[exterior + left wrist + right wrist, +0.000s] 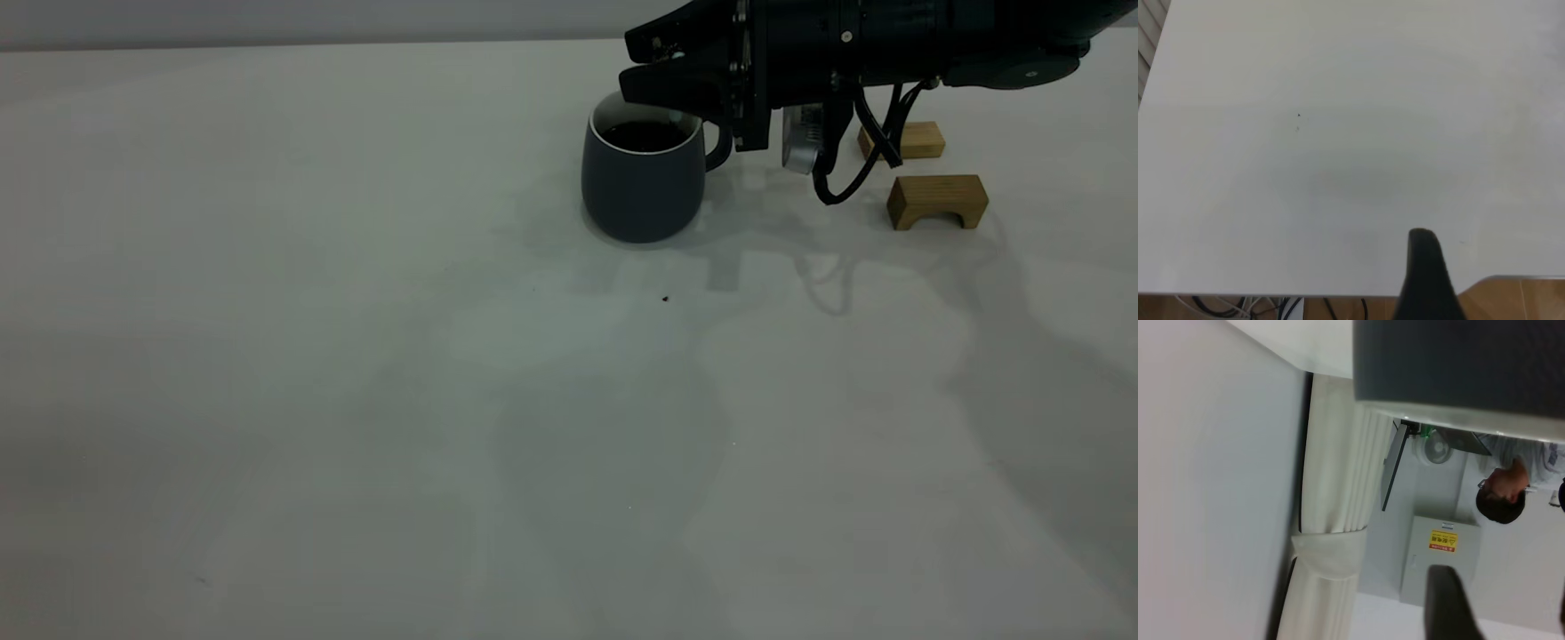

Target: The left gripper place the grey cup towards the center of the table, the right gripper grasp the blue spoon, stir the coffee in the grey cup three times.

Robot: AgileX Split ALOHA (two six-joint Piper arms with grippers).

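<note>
The grey cup (642, 182) stands upright on the table (356, 356), right of centre towards the back, its handle facing right. Dark coffee (642, 135) fills it. My right gripper (649, 67) reaches in from the right, open, its two fingers spread one above the other over the cup's rim on the handle side. In the right wrist view the cup (1458, 360) is close, and nothing lies between the right gripper's (1503, 607) fingers. The blue spoon is in the cup. My left gripper (1495, 280) hangs open over bare table (1338, 167); only one finger (1425, 273) shows.
Two wooden blocks (938, 200) (911, 140) lie right of the cup, under the right arm. A tiny dark speck (665, 299) sits in front of the cup. A person (1501, 497) stands in the room beyond the table. The table's edge (1338, 295) is near the left gripper.
</note>
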